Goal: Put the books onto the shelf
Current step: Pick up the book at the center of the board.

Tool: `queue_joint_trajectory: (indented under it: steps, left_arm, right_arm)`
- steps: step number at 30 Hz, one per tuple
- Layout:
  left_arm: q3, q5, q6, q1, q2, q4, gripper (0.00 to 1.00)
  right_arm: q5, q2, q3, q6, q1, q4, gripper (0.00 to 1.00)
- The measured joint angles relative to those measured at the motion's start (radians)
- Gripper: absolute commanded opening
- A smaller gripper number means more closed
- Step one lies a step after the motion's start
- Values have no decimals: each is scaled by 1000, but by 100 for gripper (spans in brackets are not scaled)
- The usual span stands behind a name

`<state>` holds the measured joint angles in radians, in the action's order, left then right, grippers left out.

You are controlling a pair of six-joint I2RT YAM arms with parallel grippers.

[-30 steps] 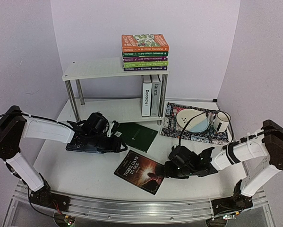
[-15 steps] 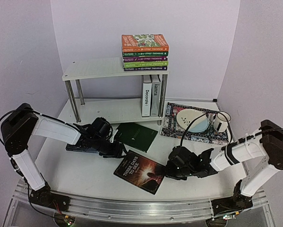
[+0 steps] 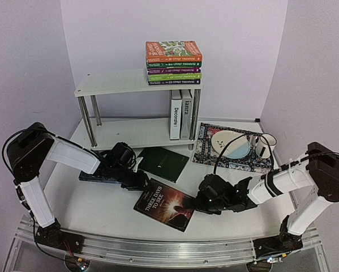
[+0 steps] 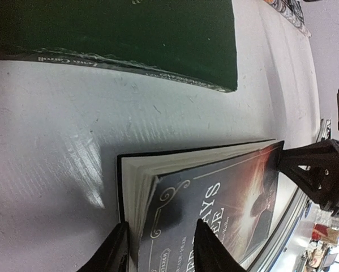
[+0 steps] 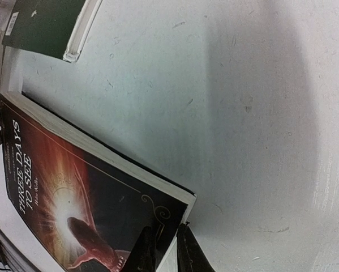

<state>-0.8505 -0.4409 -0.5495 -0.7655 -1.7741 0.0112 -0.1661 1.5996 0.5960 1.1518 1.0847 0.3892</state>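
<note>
Black left gripper: at the far-left corner of the dark book. One finger lies against the page edge and the other on the cover, with the jaws partly closed around the corner. Whether they are pressing on it I cannot tell.
Black book: flat on the table, under the left arm's forearm and partly hidden by it.
Shelf: white, two boards on chrome legs, at the back of the table, left of centre.
Green book: flat on the table just in front of the shelf's right end, near the dark book but apart from it.
Dark book: the one titled "Three Days to See", cover up, in the middle of the table between the two grippers and not on the shelf.
Stacked books: a flat pile of colourful paperbacks at the right end of the top board.
Upright books: two standing side by side at the right end of the lower board.
Right gripper: pinched nearly closed on the far-right corner of the dark book, with the cover's corner held between its fingers.
Mat: patterned, right of the shelf, with a plate and a white mug on it.
</note>
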Motion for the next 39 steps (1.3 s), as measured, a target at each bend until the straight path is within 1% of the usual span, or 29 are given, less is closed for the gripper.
queue_joint_trajectory:
  steps: [6, 7, 9, 11, 13, 15, 18, 21, 24, 27, 29, 33, 39]
  left_arm:
    - [0, -2, -23, 19, 0, 25, 2]
    - [0, -4, -25, 21, 0, 27, 1]
    - [0, -5, -31, 21, 0, 34, 0]
    - [0, -5, -34, 21, 0, 39, 0]
    - [0, -5, -36, 19, 3, 41, 0]
    - [-1, -2, -36, 14, 11, 33, 0]
    - [-20, 6, -35, 6, 30, -21, 0]
    - [-62, 25, -28, 1, 53, -92, 0]
    - [-106, 38, -28, 2, 67, -152, 0]
    - [-148, 44, -32, 10, 69, -205, 0]
    - [-163, 43, -35, 14, 69, -226, 0]
    - [-174, 43, -52, 20, 69, -258, 0]
    - [-174, 43, -62, 21, 69, -273, 0]
  right_arm:
    - [-4, 4, 9, -6, 0, -13, 14]
    - [-4, 5, 11, -7, -1, -17, 16]
    - [-5, 5, 15, -18, -1, -26, 22]
    - [-4, 5, 19, -35, -2, -32, 33]
    - [-4, 5, 20, -56, -2, -31, 40]
    - [-5, -4, 20, -88, -1, -32, 45]
    - [-16, -42, 21, -147, -1, -69, 52]
    - [-31, -95, 41, -246, 1, -146, 59]
    - [-75, -113, 115, -356, 20, -236, 66]
    - [-159, -113, 204, -467, 96, -314, 73]
    - [-210, -95, 263, -539, 171, -345, 79]
    - [-286, 13, 382, -673, 304, -371, 87]
    - [-410, 196, 508, -833, 431, -423, 88]
